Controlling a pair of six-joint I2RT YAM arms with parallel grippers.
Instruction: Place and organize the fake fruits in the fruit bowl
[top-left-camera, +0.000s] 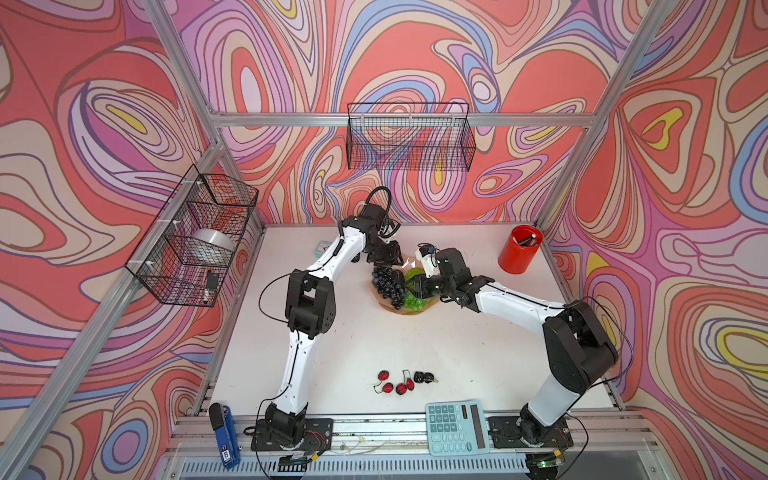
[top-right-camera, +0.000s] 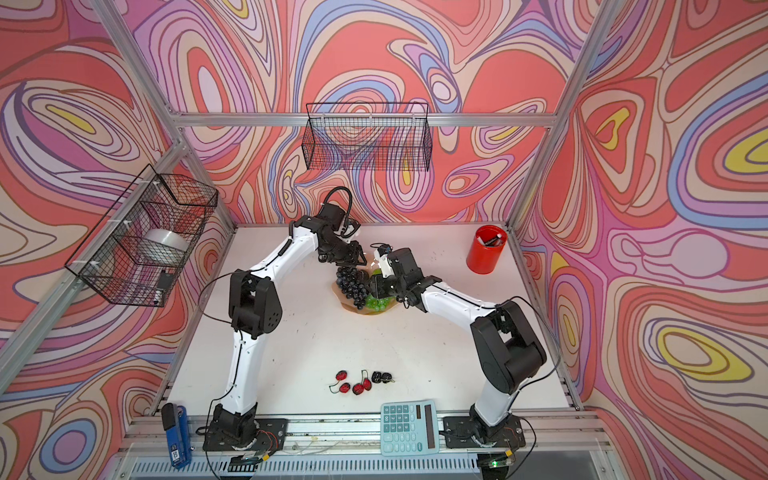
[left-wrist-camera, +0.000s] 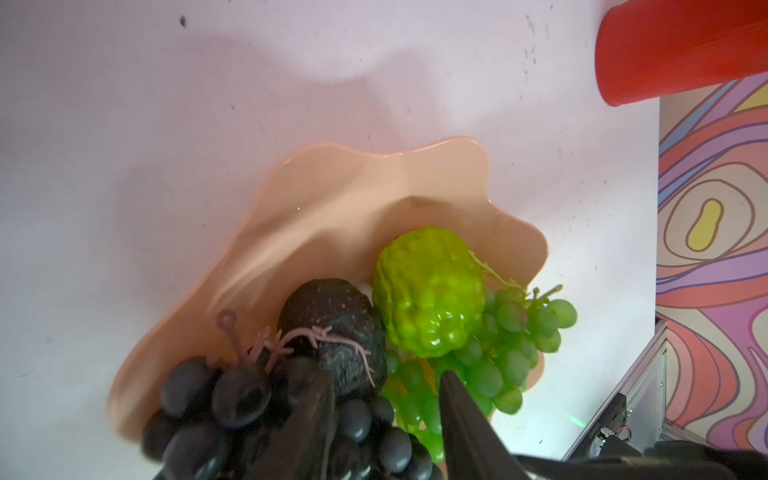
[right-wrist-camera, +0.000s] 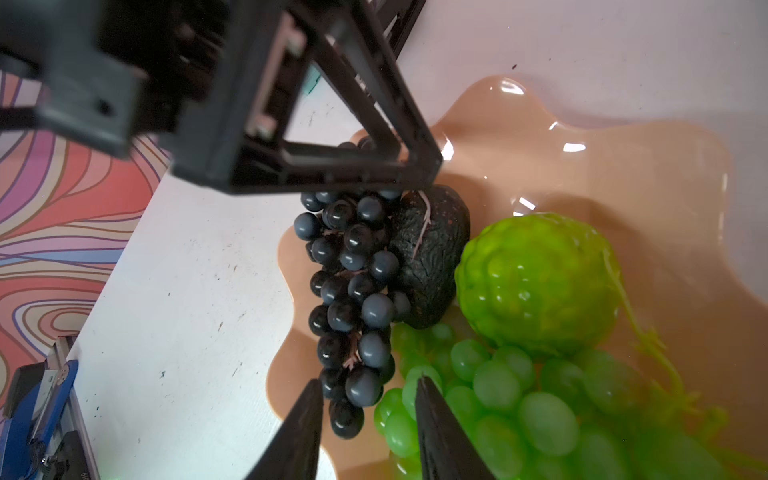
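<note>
The peach-pink fruit bowl (top-left-camera: 394, 310) (top-right-camera: 352, 309) (left-wrist-camera: 332, 208) (right-wrist-camera: 582, 166) sits mid-table. It holds the dark purple grape bunch (top-left-camera: 388, 284) (left-wrist-camera: 232, 395) (right-wrist-camera: 353, 270), a dark avocado (left-wrist-camera: 332, 324) (right-wrist-camera: 432, 257), a bumpy lime-green ball (left-wrist-camera: 428, 291) (right-wrist-camera: 536, 282) and green grapes (top-left-camera: 413, 302) (left-wrist-camera: 511, 340) (right-wrist-camera: 519, 395). My left gripper (top-left-camera: 390, 265) (left-wrist-camera: 384, 382) hangs open over the stem end of the dark bunch. At the bunch's tail end, my right gripper (top-left-camera: 413, 287) (right-wrist-camera: 368, 395) stands part shut over dark and green grapes. Red cherries (top-left-camera: 392, 384) and black berries (top-left-camera: 424, 377) lie on the table near the front.
A red cup (top-left-camera: 519, 249) (left-wrist-camera: 681, 50) stands at the back right. A teal calculator (top-left-camera: 457, 427) and a blue stapler (top-left-camera: 224, 436) lie on the front rail. A small teal clock (top-left-camera: 323, 247) sits behind the left arm. Wire baskets (top-left-camera: 409, 137) hang on the walls.
</note>
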